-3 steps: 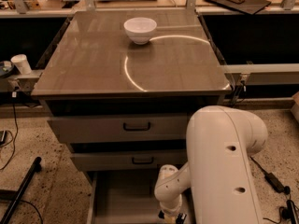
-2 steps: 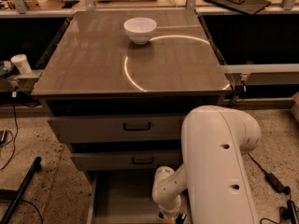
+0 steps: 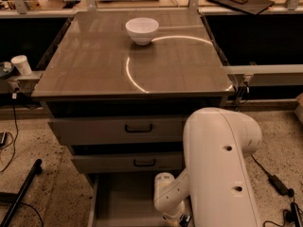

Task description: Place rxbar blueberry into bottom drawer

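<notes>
The bottom drawer (image 3: 118, 197) is pulled open under the two upper drawers, and its grey floor shows. My white arm (image 3: 220, 169) reaches down into it from the right. My gripper (image 3: 182, 219) is low over the drawer's front right part, at the frame's bottom edge, mostly hidden behind the wrist (image 3: 165, 197). The rxbar blueberry is not visible; it is hidden or out of view.
A white bowl (image 3: 142, 30) stands at the back of the cabinet top (image 3: 94, 65). The top drawer (image 3: 94, 129) and middle drawer (image 3: 104, 163) are closed. A paper cup (image 3: 21, 64) sits on a ledge at left. A black pole (image 3: 21, 190) and cables (image 3: 279, 186) lie on the floor.
My arm has shifted slightly to the left and the wrist has dropped a little lower into the open bottom drawer. Nothing else has moved.
</notes>
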You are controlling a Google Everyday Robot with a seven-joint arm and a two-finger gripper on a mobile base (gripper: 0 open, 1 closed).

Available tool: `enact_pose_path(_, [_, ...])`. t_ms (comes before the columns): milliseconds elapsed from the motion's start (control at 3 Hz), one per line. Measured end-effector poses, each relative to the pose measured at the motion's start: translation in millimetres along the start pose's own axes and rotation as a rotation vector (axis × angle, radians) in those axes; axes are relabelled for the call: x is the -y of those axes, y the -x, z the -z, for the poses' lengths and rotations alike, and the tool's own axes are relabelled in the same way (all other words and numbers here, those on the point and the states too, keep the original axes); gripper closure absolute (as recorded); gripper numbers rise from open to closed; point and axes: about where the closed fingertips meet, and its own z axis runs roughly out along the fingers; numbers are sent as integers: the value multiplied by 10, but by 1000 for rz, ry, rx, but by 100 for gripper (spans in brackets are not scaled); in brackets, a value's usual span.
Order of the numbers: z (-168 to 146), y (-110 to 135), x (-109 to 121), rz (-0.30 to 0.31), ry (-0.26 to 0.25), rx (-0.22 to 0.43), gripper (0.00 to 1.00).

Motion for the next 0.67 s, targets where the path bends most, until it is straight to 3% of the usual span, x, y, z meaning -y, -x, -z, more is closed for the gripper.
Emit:
enact_pose_path(333, [3,-89,138,-58,68,65,100])
enact_pose_path(667, [44,-15,148,-95,169,186,100])
